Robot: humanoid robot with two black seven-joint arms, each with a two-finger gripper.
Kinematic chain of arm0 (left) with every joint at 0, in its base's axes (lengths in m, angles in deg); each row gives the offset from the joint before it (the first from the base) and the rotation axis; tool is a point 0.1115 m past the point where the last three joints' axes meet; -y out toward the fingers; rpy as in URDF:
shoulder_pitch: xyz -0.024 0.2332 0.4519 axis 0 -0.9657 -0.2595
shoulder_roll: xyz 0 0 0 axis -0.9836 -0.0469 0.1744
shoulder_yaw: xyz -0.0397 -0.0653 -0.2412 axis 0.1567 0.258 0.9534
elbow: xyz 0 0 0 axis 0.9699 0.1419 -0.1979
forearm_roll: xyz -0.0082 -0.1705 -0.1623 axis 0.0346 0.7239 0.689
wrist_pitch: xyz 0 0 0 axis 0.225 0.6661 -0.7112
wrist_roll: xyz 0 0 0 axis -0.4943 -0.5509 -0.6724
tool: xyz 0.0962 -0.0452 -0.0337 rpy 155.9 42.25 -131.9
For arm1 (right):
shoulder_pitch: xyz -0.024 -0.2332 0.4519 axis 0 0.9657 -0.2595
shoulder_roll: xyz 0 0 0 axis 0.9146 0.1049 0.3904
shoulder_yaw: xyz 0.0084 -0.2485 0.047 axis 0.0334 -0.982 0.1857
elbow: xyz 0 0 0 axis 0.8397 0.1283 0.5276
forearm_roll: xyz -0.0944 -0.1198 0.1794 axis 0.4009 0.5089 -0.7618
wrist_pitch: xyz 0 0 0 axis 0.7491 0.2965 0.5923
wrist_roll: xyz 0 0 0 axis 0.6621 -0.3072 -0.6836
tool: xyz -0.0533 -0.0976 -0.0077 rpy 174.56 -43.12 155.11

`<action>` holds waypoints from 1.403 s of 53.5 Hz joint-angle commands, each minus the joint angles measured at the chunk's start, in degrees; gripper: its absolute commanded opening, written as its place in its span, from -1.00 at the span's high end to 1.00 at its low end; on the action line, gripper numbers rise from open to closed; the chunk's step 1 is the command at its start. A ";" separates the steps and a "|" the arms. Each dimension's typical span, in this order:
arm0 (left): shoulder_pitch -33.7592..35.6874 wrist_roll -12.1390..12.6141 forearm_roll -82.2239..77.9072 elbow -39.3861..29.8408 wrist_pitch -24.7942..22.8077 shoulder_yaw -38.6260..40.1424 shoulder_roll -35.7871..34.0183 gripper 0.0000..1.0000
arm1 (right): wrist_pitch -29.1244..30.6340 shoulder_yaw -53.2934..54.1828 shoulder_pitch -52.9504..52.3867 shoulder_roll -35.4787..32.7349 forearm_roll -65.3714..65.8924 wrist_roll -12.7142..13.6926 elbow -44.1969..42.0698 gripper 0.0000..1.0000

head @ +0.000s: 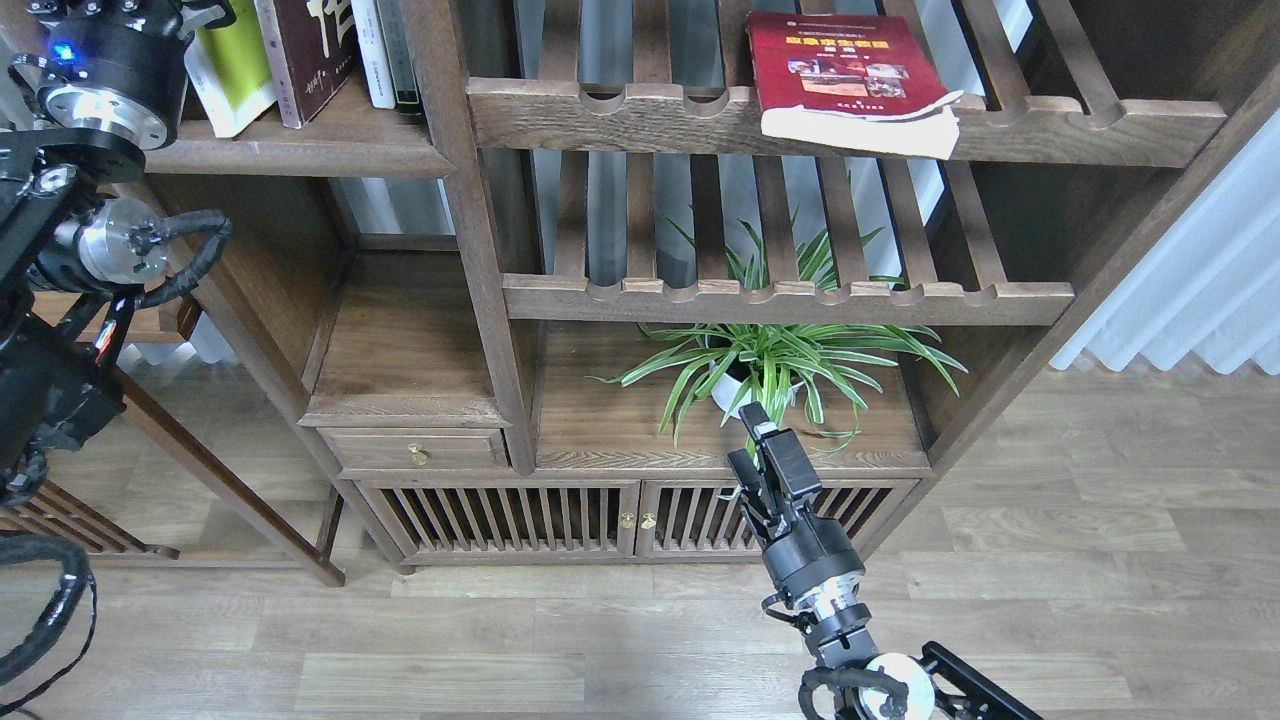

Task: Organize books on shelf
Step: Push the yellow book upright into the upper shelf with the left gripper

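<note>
My left gripper (203, 10) is at the top left edge, mostly cut off, its fingers at the top of the yellow-green book (238, 70). That book stands nearly upright on the dark-brown shelf (300, 155), leaning against the maroon book (308, 55) with white characters. The red book (845, 65) lies flat on the upper slatted rack, its white page edge hanging over the front rail. My right gripper (745, 435) is low in the middle, empty, fingers wide open, pointing up in front of the plant.
Two thin books (385, 50) stand right of the maroon one. A thick upright post (470, 230) divides the bookcase. A spider plant (770, 365) sits on the lower board. A second slatted rack (790, 295), a small drawer (415, 450) and slatted cabinet doors (560, 515) are below.
</note>
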 commanded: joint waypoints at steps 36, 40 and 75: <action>5.87 -0.65 0.00 -3.28 0.09 0.19 2.07 0.04 | 0.00 0.08 0.00 -0.29 -0.09 -0.01 -0.61 -0.95; 5.87 -0.56 0.00 -4.07 0.09 0.55 1.98 0.03 | 0.00 0.08 0.00 -0.29 -0.09 -0.01 -0.61 -0.95; -0.98 -0.38 4.13 -25.95 -0.70 8.02 1.80 -0.52 | 0.00 2.02 0.09 -3.18 0.08 -0.09 5.10 -0.97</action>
